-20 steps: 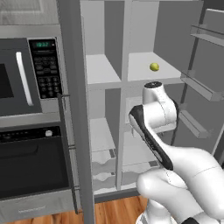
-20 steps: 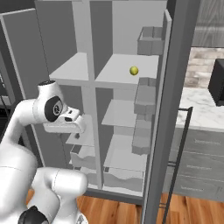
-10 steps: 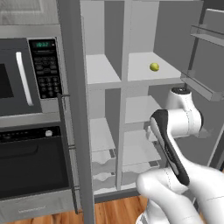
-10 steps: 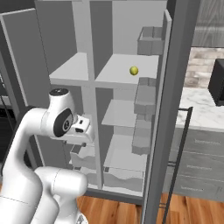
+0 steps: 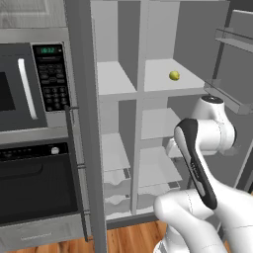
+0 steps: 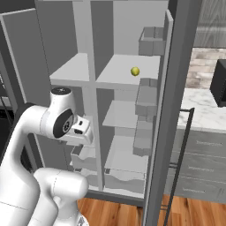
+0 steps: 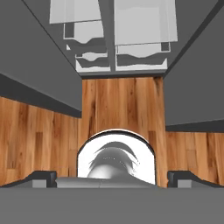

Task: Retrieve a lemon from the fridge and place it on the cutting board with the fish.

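The lemon lies alone on a pale upper shelf of the fridge, whose doors stand open. My gripper hangs in front of the middle shelves, well below the lemon and to its left in the right base view. It points down at the wooden floor and the lowest drawers. Its fingertips stand far apart with nothing between them, so it is open. The cutting board and the fish are out of view.
A microwave and an oven stack stands left of the fridge. Door bins line the right door, and a door shelf juts out at upper right. A marble counter with a black object lies further right.
The arm has swung to the right in the left base view, its upper joint shifting towards the right door. The gripper stays open. The lemon has not moved.
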Controlling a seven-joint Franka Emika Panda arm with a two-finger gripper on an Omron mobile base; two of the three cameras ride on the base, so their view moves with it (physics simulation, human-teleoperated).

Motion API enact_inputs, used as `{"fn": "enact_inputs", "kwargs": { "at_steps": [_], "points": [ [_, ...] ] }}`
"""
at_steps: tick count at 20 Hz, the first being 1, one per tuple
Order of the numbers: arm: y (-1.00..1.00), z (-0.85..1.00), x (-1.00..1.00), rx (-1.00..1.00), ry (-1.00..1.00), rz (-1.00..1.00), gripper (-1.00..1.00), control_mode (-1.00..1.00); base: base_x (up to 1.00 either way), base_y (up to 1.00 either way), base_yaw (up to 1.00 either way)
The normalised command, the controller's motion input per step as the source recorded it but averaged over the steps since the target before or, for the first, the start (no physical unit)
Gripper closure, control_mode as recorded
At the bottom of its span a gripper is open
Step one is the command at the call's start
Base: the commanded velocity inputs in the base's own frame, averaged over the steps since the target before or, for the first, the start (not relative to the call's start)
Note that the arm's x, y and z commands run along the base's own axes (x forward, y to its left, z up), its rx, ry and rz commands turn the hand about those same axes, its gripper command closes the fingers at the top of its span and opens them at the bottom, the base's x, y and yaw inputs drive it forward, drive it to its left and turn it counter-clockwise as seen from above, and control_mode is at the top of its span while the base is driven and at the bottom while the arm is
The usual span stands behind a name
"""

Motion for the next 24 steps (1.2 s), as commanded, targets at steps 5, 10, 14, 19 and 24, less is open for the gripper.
{"fn": "enact_inputs", "kwargs": {
  "at_steps": [5, 10, 14, 19, 24],
  "points": [
    [0.17, -0.03, 0.00, 0.04, 0.00, -0.05, -1.00, -1.00, 0.00, 0.00, 0.00],
    [0.00, -0.02, 0.00, 0.00, -0.01, -0.08, -1.00, 1.00, 0.02, 0.00, -0.20],
    [0.00, 0.00, 0.00, 0.00, 0.00, 0.00, -1.00, 1.00, 0.01, 0.01, -0.36],
    [0.00, 0.00, 0.00, 0.00, 0.00, 0.00, -1.00, 1.00, 0.10, 0.00, -0.28],
    [0.00, 0.00, 0.00, 0.00, 0.00, 0.00, -1.00, 1.00, 0.44, 0.05, -0.16]
  ]
}}
